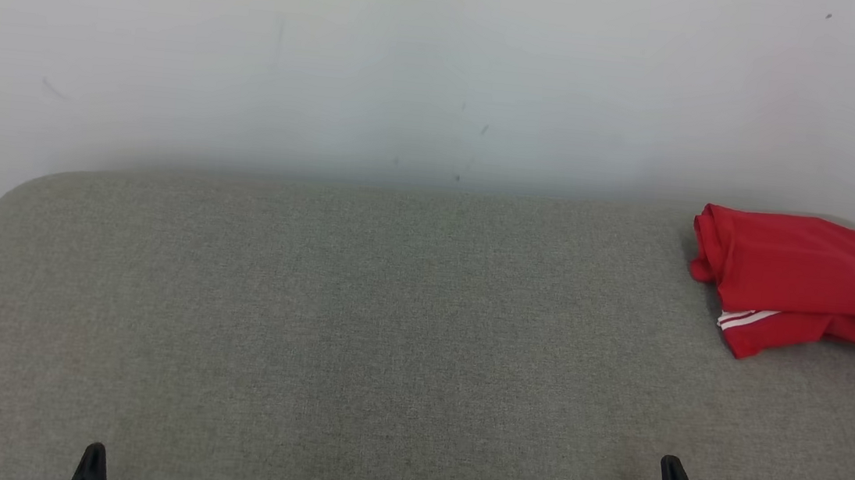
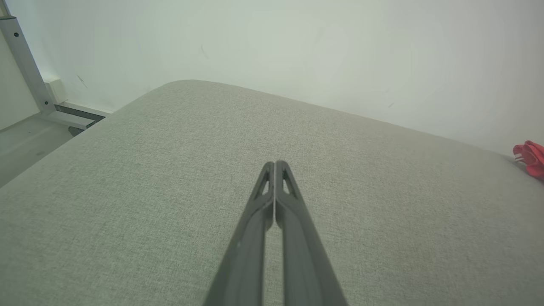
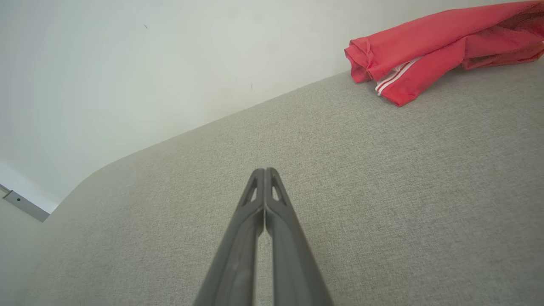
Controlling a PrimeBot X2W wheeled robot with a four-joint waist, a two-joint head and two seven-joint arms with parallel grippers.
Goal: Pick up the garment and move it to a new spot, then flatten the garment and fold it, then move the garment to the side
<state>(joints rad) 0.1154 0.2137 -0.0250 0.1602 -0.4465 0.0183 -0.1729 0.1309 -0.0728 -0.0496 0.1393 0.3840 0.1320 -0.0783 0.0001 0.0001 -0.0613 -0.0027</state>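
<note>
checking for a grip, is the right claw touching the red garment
Apart. The right wrist view shows the right claw shut on nothing, with bare grey surface between its tips and the red garment.

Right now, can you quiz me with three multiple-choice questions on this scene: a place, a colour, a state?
1. The garment lies on the grey surface: A) far right B) centre C) far left
2. Its stripes are: A) black B) white C) yellow
3. The left gripper and right gripper are: A) both open B) holding cloth C) both shut, empty
Answers: A, it sits far right by the wall; B, white stripes cross red cloth; C, each closes tip to tip, clear of cloth.
</note>
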